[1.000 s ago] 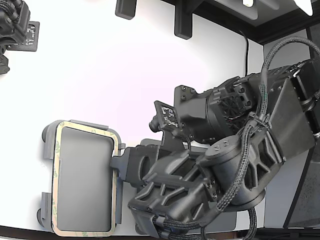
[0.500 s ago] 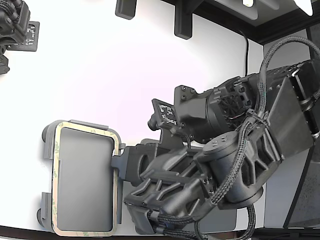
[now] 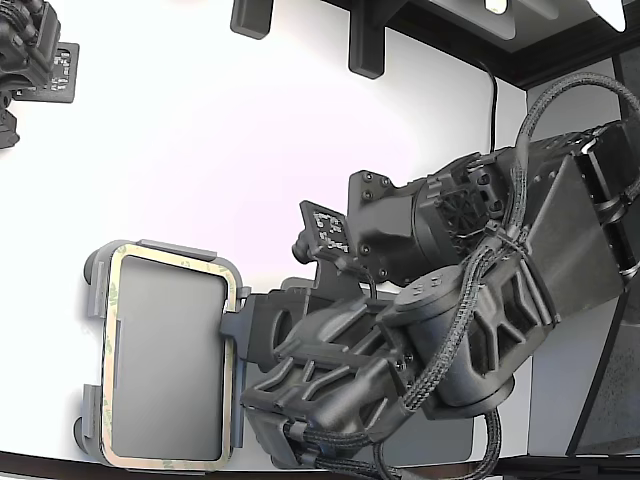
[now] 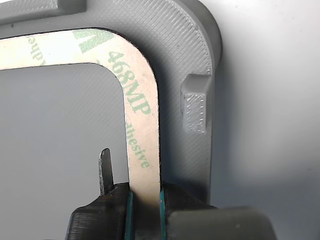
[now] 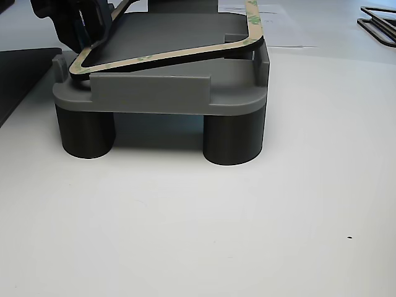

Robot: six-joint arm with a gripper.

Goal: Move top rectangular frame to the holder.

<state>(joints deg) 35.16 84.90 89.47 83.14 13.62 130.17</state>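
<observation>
The tan rectangular frame (image 3: 170, 254) with green print lies on the light grey holder (image 3: 95, 290) at the exterior view's lower left. My gripper (image 3: 238, 328) reaches it from the exterior view's right. In the wrist view my gripper (image 4: 145, 210) is shut on one long side of the frame (image 4: 142, 115), beside a raised tab (image 4: 195, 107) of the holder (image 4: 185, 55). In the other view the frame (image 5: 167, 55) sits tilted over the holder (image 5: 154, 93). Its corner away from my gripper (image 5: 86, 28) rides higher.
A second arm (image 3: 30, 60) sits at the exterior view's top left. Black brackets (image 3: 365, 45) stand at the table's far edge. A dark grey mat (image 5: 18, 74) lies beside the holder. Black frames (image 5: 380, 21) lie far off in the other view.
My arm's body has sunk lower and toward the exterior view's left. The gripper stays shut on the frame, which has shifted only slightly on the holder.
</observation>
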